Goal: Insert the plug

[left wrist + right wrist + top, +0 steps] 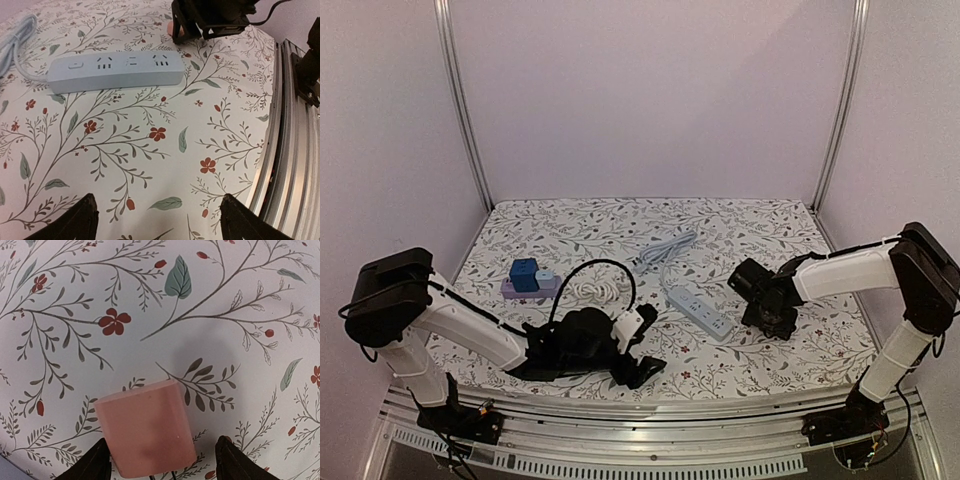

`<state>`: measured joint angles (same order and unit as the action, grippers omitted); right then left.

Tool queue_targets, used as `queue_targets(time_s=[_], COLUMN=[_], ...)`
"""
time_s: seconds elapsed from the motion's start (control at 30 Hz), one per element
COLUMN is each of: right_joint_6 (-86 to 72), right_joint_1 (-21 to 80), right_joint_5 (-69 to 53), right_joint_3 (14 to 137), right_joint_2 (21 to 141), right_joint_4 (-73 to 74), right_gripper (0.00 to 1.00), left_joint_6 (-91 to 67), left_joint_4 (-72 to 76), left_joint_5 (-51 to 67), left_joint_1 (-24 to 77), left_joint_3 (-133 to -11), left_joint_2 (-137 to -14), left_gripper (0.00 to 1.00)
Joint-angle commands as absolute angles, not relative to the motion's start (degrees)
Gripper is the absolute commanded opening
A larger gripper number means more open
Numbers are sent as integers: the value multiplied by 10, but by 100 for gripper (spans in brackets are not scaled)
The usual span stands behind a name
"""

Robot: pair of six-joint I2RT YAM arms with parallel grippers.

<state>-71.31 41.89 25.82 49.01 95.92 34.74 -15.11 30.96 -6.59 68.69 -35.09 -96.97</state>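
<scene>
The plug (145, 432) is a pink block. It sits between the spread fingers of my right gripper (162, 460), close against the left finger (87, 465) and clear of the right one. Two thin dark prongs show at its near end. The grey power strip (700, 312) lies on the floral cloth just left of my right gripper (770, 318). In the left wrist view the strip (115, 70) shows its sockets facing up, and a sliver of the pink plug (172, 27) peeks from under the right gripper. My left gripper (157, 220) hangs open and empty over bare cloth near the front edge.
A blue plug (525, 275) sits on a purple strip at the left, beside a coil of white cord (595, 288). The power strip's grey cable (665, 250) runs toward the back. The metal front rail (285, 150) borders the cloth on the near side.
</scene>
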Motion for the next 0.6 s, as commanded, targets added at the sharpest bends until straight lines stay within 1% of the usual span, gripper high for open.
queue_targets(time_s=[0.0,0.1,0.23,0.57], right_joint_6=[-674,-664,-650,-600], right_joint_1=[419,419,419,419], right_joint_5=[253,255,259,275], right_joint_3=[458,452,444,421], right_joint_2=[956,948,945,929], right_joint_4=[331,321,305,276], right_gripper=[72,70,64,60], left_joint_6=[-155,-155,-155,-153], left_joint_4=[313,313,312,304], left_joint_5=[-60,-59,-56,-57], left_joint_1=[679,679,679,679], left_joint_3=[-361,-363,-366,-372], left_joint_2=[-967,-969,-973,-972], left_gripper=[84,84,84,82])
